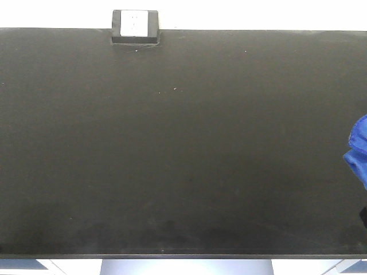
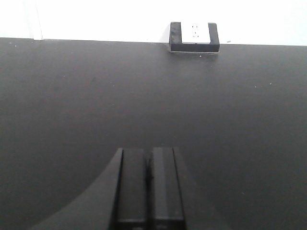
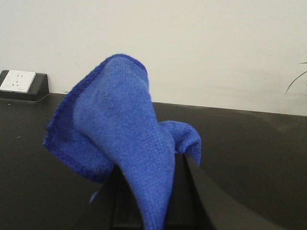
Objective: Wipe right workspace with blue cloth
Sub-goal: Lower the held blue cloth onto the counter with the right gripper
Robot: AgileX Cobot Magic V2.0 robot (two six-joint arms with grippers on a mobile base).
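Note:
The blue cloth stands up in bunchy folds out of my right gripper, whose black fingers are shut on its lower part. In the front view only a blue edge of the cloth shows at the far right, above the black benchtop, the right workspace. My left gripper hovers over the same dark surface with its two fingers pressed together and nothing between them.
A small black socket box with a white face sits at the bench's back edge against the pale wall, also visible as the socket box and the socket box. The bench's front edge runs along the bottom.

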